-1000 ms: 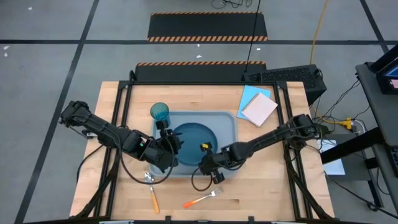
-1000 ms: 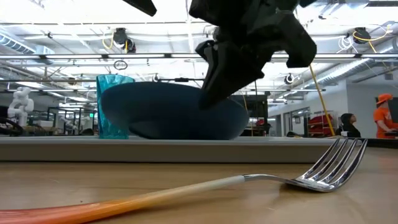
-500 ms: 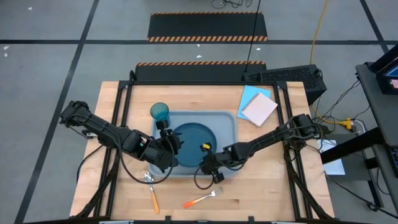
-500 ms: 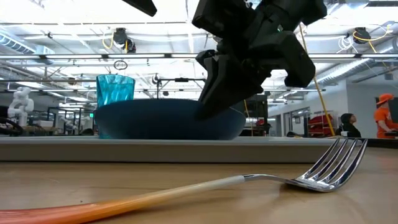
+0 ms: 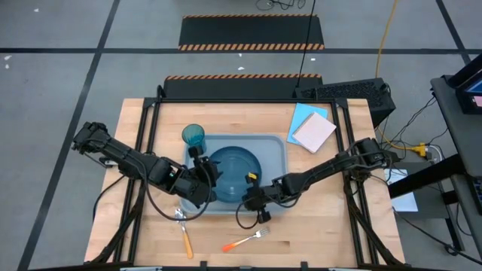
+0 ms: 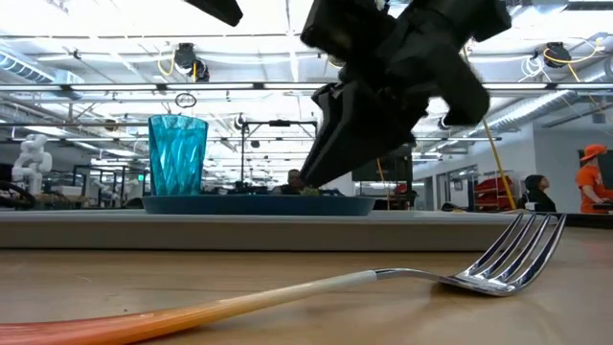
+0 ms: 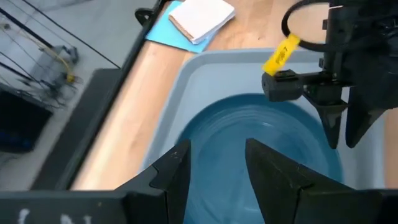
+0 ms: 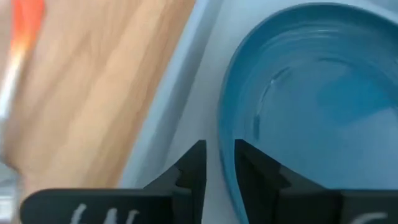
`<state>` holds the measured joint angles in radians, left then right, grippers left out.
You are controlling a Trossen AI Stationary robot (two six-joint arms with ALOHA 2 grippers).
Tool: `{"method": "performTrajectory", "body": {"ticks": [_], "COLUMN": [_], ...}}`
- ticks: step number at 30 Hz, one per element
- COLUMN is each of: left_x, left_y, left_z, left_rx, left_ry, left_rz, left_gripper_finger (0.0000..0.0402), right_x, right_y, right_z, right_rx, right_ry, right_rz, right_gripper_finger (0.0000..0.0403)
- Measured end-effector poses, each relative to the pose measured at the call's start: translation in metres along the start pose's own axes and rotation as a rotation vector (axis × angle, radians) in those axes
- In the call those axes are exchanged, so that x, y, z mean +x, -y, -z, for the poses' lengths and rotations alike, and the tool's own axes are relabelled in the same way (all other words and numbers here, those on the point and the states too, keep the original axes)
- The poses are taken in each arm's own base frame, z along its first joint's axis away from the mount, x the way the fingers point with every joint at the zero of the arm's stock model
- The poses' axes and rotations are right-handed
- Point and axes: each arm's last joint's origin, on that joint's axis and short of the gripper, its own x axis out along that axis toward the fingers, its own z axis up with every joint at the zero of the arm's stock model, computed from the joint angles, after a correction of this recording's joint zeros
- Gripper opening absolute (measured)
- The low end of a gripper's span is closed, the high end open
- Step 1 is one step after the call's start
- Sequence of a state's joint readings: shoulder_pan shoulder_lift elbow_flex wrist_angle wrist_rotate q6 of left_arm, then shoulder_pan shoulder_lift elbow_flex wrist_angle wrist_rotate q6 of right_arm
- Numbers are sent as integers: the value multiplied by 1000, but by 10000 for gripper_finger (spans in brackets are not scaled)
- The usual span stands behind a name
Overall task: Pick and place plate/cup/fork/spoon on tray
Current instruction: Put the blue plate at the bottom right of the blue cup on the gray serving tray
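The dark blue plate [image 5: 235,170] lies flat in the grey-blue tray [image 5: 276,150]. My right gripper [image 5: 253,194] stands at the plate's near right rim with its fingers on either side of the rim. My left gripper [image 7: 217,177] is open well above the plate's left edge and touches nothing. The teal cup [image 5: 193,136] stands upright at the tray's far left corner. The fork [image 5: 247,242] and the spoon [image 5: 183,227] lie on the table near the front edge. My right gripper has the plate's near right rim [image 8: 225,146] between its two fingers, one inside the plate and one outside, with little gap left. The fingers slant down from the table's right and far side. The plate rests flat on the tray floor.
A light blue paper sheet with a pale notepad [image 5: 312,129] lies at the table's far right. The tray's near rim [image 6: 96,230] stands between the fork [image 6: 517,257] and the plate. People [image 6: 589,182] stand far off in the room.
My right gripper has gone down with the plate's near rim. The plate, tilted with that side raised a second ago, now lies flat in the tray. The cup behind it has come into fuller view.
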<state>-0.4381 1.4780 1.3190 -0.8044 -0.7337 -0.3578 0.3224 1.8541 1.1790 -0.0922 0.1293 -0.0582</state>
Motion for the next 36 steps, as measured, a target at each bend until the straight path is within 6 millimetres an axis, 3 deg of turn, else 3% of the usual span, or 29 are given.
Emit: {"method": "performTrajectory", "body": {"ticks": [6, 12, 22, 30, 36], "left_x": [-4, -21, -51, -54, -54], "left_y": [8, 28, 61, 63, 63], "left_z": [-2, -2, 6, 7, 7], "left_rx": [-87, -97, -57, -54, -38], "left_ry": [13, 88, 178, 191, 196], "left_rz": [85, 173, 299, 294, 287], "left_gripper_finger": [157, 157, 157, 157, 157], "right_x": [-40, -62, -44, -31, -24], "right_y": [-12, -16, -4, 21, 30], "right_z": [-13, -1, 45, 77, 83], "right_rx": [106, 161, 224, 298, 323], "right_ry": [43, -78, -172, -187, -114], "right_rz": [148, 289, 362, 359, 305], "right_gripper_finger": [86, 79, 40, 2, 3]}}
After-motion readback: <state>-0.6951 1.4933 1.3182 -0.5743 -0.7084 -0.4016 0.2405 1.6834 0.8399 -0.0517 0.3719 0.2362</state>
